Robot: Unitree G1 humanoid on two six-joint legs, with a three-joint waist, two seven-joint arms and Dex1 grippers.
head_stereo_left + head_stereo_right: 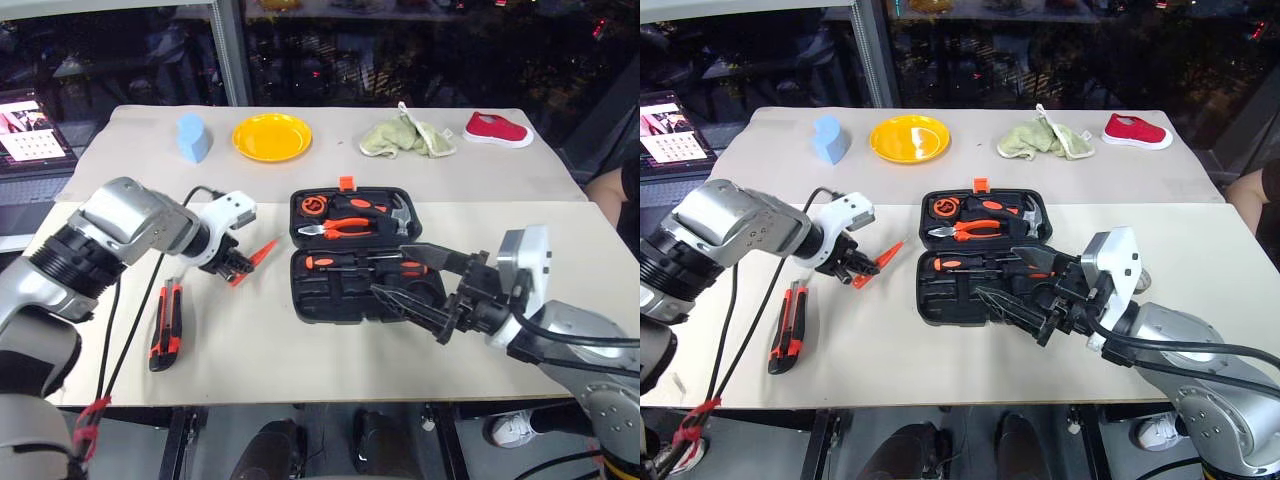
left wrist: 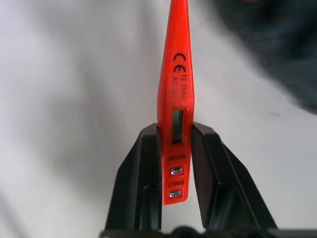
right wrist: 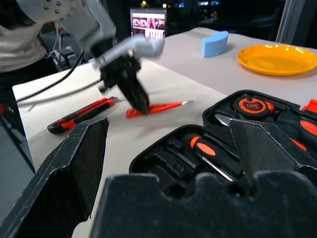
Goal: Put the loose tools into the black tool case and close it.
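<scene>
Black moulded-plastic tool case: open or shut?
Open. The black moulded-plastic tool case lies flat with both halves spread, pliers and screwdrivers visible in its recesses.

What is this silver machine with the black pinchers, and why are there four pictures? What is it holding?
It's a robot with two arms. Two pictures come from cameras in its head, looking down at a table. The other two come from cameras on its wrists. Its left gripper pinches a slim orange tester screwdriver. Its right gripper is open, holding nothing, above an open black tool case. An orange-and-black knife lies on the table.
</scene>
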